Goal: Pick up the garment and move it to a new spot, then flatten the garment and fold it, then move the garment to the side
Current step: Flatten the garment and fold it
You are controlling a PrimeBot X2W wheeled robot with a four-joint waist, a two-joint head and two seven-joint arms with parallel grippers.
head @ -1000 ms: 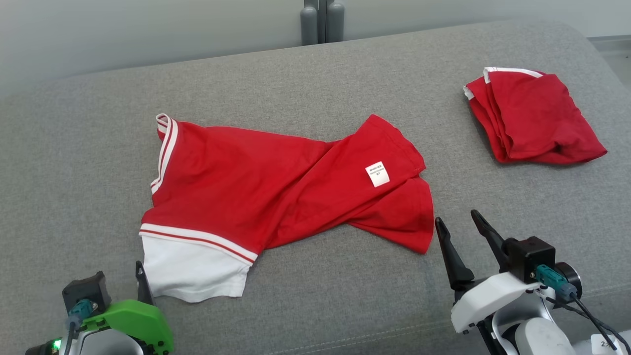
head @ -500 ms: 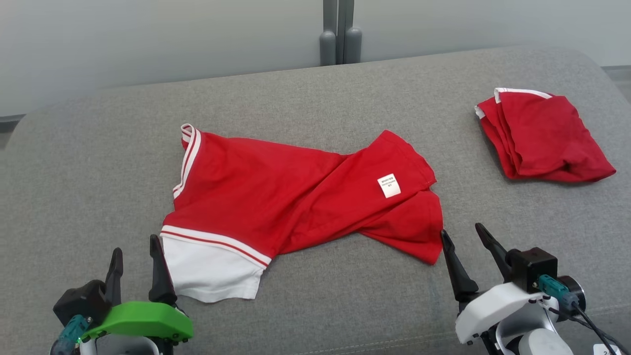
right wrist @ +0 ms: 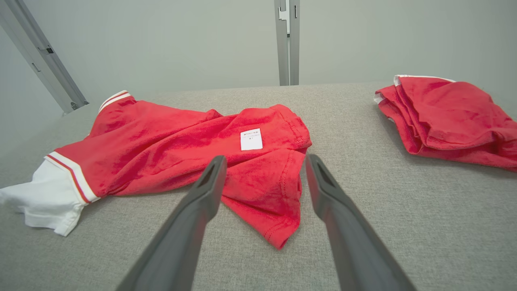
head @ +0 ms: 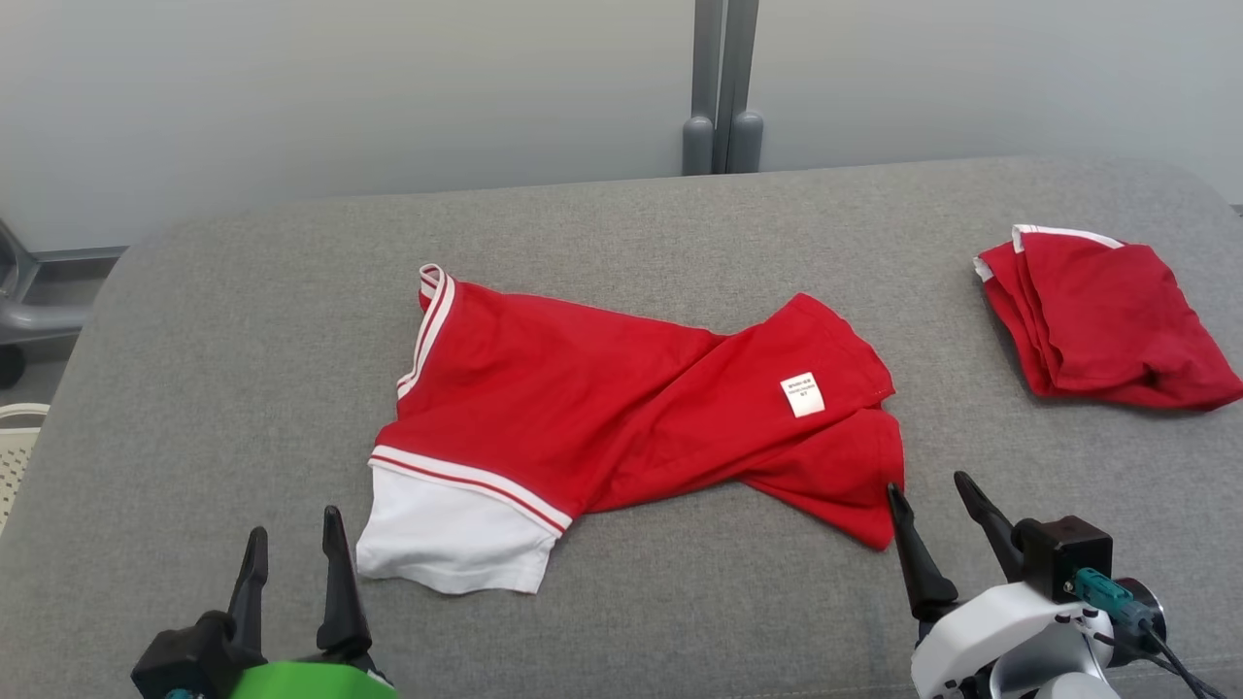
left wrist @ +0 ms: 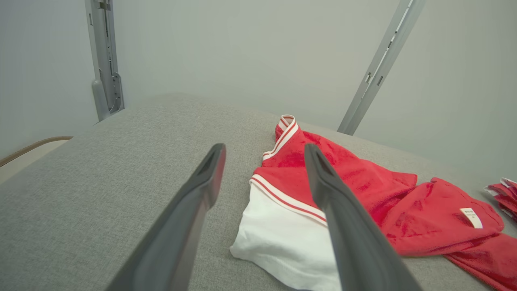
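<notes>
A red garment with white stripes, a white sleeve and a white label lies crumpled and twisted in the middle of the grey cushioned surface. My left gripper stands open just left of the white sleeve, touching nothing. In the left wrist view the garment lies ahead and to the right of the left gripper. My right gripper is open, its left finger beside the garment's lower right corner. In the right wrist view the right gripper frames that corner of the garment.
A second red garment, folded, lies at the far right of the surface, and the right wrist view has it too. Grey posts stand against the wall behind. A pale basket sits off the left edge.
The head camera has moved, so the whole scene sits lower and further right. My left gripper has risen, both fingers now showing beside the sleeve. The garment has not moved.
</notes>
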